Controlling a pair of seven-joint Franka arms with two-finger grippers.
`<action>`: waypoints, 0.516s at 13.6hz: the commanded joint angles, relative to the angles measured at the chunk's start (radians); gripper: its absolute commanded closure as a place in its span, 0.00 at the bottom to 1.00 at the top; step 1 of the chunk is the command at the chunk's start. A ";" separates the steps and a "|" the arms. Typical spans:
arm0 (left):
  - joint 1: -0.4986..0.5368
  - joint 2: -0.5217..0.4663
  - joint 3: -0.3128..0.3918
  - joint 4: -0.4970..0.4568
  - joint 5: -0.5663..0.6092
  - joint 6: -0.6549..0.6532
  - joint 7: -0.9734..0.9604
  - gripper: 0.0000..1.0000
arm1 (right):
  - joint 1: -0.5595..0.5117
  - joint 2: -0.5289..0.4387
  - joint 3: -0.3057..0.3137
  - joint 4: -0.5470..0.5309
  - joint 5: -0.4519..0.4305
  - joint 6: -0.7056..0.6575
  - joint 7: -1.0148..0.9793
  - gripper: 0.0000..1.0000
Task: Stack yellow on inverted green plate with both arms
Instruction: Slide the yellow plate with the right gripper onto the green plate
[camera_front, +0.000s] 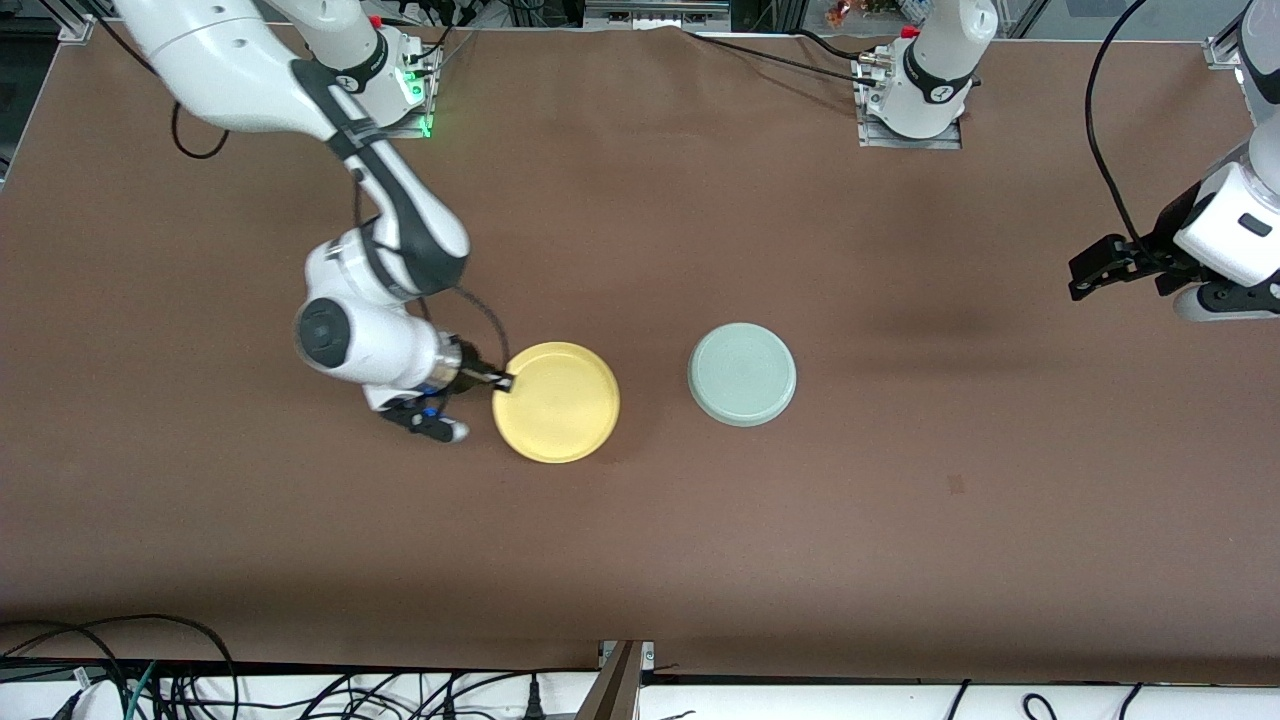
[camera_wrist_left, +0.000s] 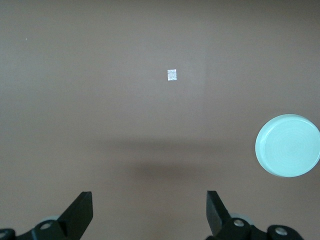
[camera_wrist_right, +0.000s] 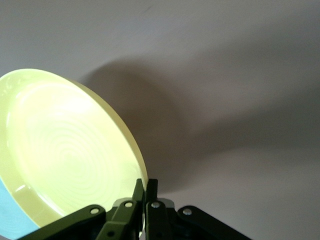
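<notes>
The right end effector (camera_front: 503, 380) is clenched on the rim of the bright yellow round plate (camera_front: 556, 402), seemingly tilted just above the brown desk (camera_front: 640, 560). The pale mint green round plate (camera_front: 742, 374) lies inverted beside it toward the left arm's end, apart, with bare desk all around. The left end effector (camera_front: 1095, 272) waits released over that end, a small white tag (camera_wrist_left: 172, 75) beneath it.

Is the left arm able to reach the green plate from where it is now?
Probably yes. The left gripper hangs open at its own end of the table; only bare table lies between it and the green plate, and nothing sits on top.
</notes>
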 joint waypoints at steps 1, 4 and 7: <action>0.005 -0.034 -0.003 -0.038 -0.026 0.003 0.030 0.00 | 0.089 0.034 -0.005 0.005 0.006 0.114 0.150 1.00; 0.003 -0.028 -0.008 -0.029 -0.020 -0.003 0.034 0.00 | 0.209 0.071 -0.008 0.015 -0.002 0.220 0.263 1.00; -0.001 -0.029 -0.008 -0.029 -0.020 -0.002 0.034 0.00 | 0.269 0.090 -0.008 0.023 -0.002 0.264 0.318 1.00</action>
